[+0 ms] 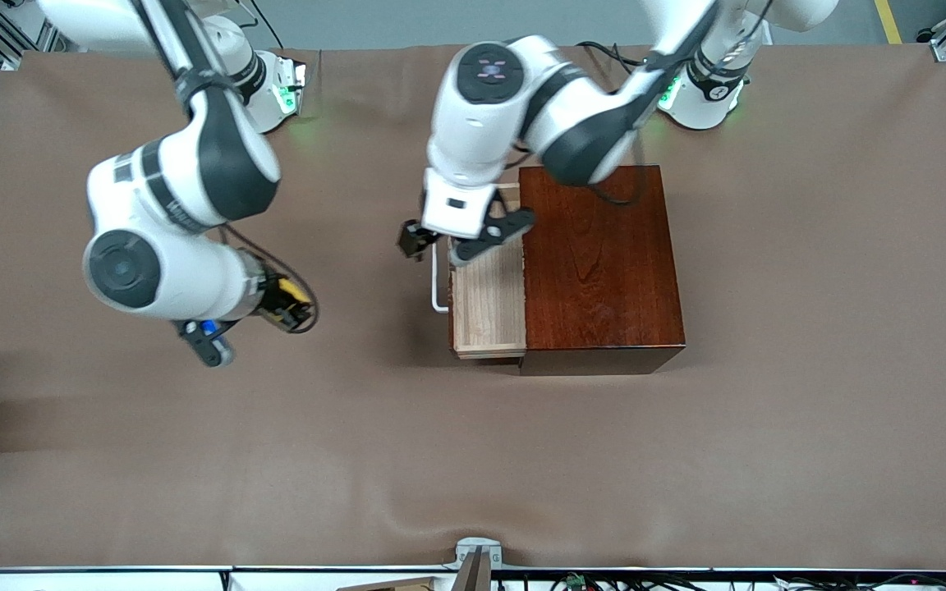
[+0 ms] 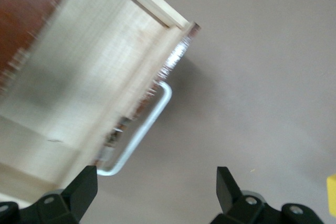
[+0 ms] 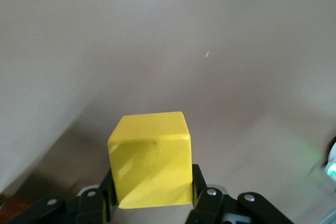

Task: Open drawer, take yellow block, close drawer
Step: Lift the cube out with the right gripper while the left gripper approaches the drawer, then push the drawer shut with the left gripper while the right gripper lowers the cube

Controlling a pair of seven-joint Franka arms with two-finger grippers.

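The drawer (image 1: 488,304) stands pulled out of the wooden box (image 1: 600,267) toward the right arm's end of the table (image 1: 686,460), its pale floor bare and open from above along the part nearer the front camera. The left gripper (image 1: 433,245), fingers spread, hangs over the handle (image 1: 438,287) and the drawer's part toward the bases, blocking entry there. The right gripper (image 1: 292,308), clamped on the yellow block (image 3: 152,158), hangs over bare cloth, well apart from the drawer; the cloth between them lies free.
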